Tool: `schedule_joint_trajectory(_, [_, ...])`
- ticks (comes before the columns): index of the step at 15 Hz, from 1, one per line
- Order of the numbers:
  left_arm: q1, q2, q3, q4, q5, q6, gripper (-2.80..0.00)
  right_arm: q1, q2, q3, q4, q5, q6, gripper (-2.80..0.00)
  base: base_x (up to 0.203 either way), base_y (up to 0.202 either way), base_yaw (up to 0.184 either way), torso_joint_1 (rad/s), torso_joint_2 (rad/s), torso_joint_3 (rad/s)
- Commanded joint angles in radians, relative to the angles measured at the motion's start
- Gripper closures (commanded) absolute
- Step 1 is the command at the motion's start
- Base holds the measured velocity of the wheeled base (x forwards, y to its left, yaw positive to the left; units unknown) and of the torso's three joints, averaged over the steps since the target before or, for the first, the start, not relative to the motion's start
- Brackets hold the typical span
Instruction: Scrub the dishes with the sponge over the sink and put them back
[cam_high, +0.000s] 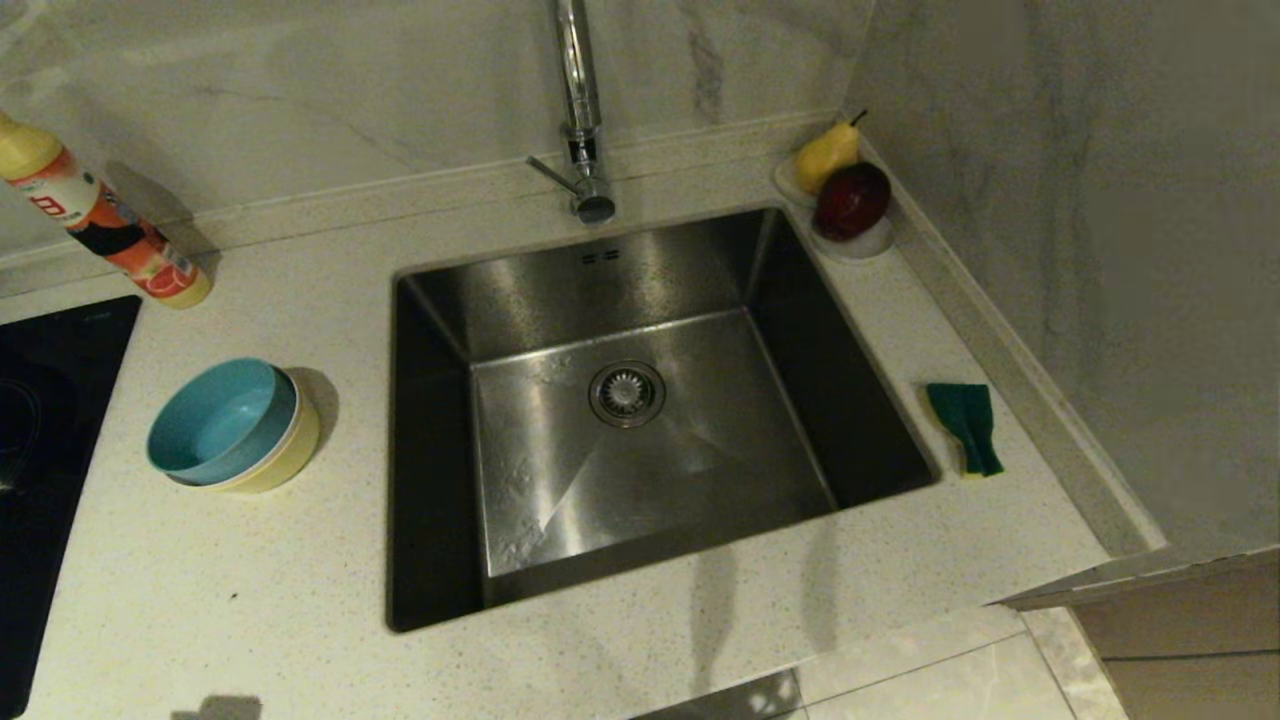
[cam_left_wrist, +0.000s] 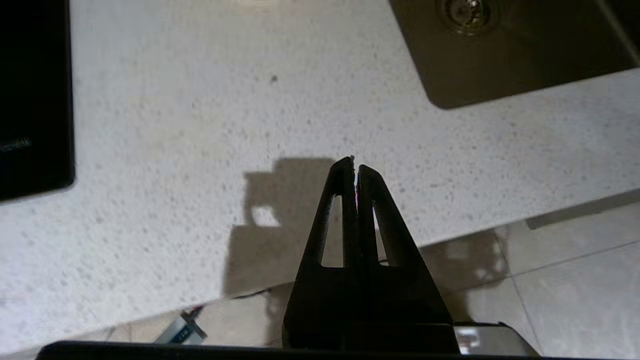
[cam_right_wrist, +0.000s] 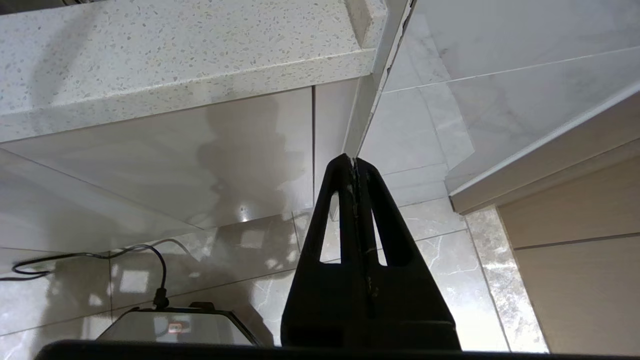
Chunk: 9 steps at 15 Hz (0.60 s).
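Observation:
A light blue bowl (cam_high: 215, 420) sits nested in a yellow bowl (cam_high: 290, 455) on the counter left of the sink (cam_high: 640, 400). The green sponge (cam_high: 965, 425) lies on the counter right of the sink, near the wall. Neither arm shows in the head view. In its wrist view my left gripper (cam_left_wrist: 355, 167) is shut and empty, over the front edge of the counter, with a corner of the sink (cam_left_wrist: 500, 60) ahead. My right gripper (cam_right_wrist: 354, 162) is shut and empty too, hanging below the countertop's edge (cam_right_wrist: 190, 85) above the tiled floor.
A chrome tap (cam_high: 580, 110) rises behind the sink. A small white dish (cam_high: 865, 245) with a pear and a dark red fruit stands at the back right corner. A bottle (cam_high: 100, 225) stands upright at the back left. A black hob (cam_high: 50, 440) borders the counter's left.

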Motion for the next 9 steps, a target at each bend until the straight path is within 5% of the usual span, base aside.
schedule_joint_trajectory(1, [0.001, -0.002, 0.009, 0.001, 0.011, -0.011, 0.00, 0.000, 0.001, 0.000, 0.001, 0.001, 0.005, 0.00, 0.000, 0.000, 0.000, 0.000, 0.00, 0.000])
schedule_joint_trajectory(9, [0.001, -0.002, 0.009, -0.001, 0.012, -0.012, 0.00, 0.000, 0.002, 0.001, 0.000, 0.002, 0.007, 0.00, 0.000, 0.000, 0.000, 0.000, 0.00, 0.000])
